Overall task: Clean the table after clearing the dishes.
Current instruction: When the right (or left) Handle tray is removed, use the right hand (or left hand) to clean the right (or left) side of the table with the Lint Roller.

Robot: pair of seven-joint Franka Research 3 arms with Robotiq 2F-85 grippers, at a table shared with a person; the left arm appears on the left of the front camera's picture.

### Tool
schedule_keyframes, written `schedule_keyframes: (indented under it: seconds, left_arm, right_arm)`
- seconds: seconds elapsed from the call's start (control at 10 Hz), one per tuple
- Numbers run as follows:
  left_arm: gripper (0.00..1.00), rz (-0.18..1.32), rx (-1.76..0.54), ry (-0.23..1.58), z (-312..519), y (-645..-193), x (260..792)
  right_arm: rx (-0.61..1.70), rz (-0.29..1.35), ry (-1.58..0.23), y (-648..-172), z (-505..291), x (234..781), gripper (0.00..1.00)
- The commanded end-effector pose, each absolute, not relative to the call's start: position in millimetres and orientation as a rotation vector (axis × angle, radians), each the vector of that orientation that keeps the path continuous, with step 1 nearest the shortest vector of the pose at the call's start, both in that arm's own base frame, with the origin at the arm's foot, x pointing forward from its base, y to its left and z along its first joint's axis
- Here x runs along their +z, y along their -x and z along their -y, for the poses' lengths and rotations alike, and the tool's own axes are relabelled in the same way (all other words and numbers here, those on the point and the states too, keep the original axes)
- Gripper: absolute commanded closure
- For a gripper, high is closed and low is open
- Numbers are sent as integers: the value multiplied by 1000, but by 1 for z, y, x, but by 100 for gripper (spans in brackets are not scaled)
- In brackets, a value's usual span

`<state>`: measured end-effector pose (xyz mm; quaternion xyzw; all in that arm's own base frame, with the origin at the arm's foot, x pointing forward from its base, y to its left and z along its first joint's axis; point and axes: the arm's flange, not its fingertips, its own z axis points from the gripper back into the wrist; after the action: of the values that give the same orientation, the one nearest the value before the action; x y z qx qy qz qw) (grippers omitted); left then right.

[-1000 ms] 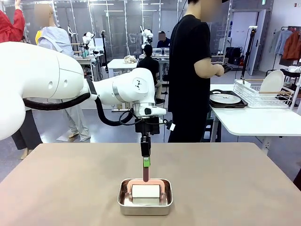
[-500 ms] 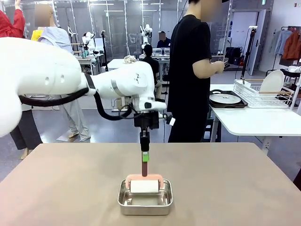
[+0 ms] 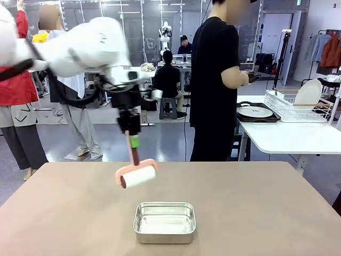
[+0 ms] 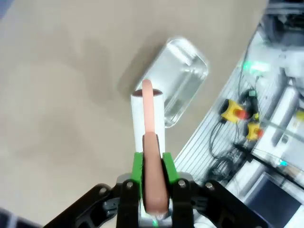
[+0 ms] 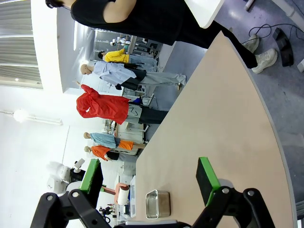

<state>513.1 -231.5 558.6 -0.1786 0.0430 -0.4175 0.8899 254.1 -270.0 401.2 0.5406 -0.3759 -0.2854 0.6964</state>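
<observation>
Closely, left tool (image 4: 152, 166) grips pink roller (image 4: 148, 114), front view adds plate (image 3: 254, 111), right tool (image 5: 149, 178) agape.

Shiny steel pan (image 3: 164, 222) sits on the near side, roughly centre. Person in black tee (image 3: 213, 80) stands at the far edge, turned toward the white side table (image 3: 287, 140), which has a white wire rack (image 3: 290, 109) on it. Behind: person in red top (image 3: 16, 88), seated person (image 3: 168, 77), garments on a rail (image 3: 330, 50) far right.
</observation>
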Motion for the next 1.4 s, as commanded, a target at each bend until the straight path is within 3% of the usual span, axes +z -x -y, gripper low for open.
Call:
schedule_keyframes:
  seconds: [0.0,0.2,0.4,0.5,0.8,0.9,1.3]
  left_arm:
    - [95,54,-504,489,172,-487,504]
    - [95,118,-315,493,136,-492,474]
    - [95,224,-350,439,128,-498,461]
    - [95,79,-323,500,107,-507,467]
    - [95,79,-323,500,107,-507,467]
    - [78,108,-317,486,111,-505,457]
    - [78,124,-156,577,124,-550,414]
  right_arm:
    - [-615,853,-1204,-252,266,401,0]
    - [-615,853,-1204,-252,266,401,0]
    - [-615,853,-1204,-252,266,401,0]
    - [-615,853,-1204,-252,266,401,0]
    - [-615,853,-1204,-252,266,401,0]
    - [-615,853,-1204,-252,266,401,0]
    - [-615,853,-1204,-252,266,401,0]
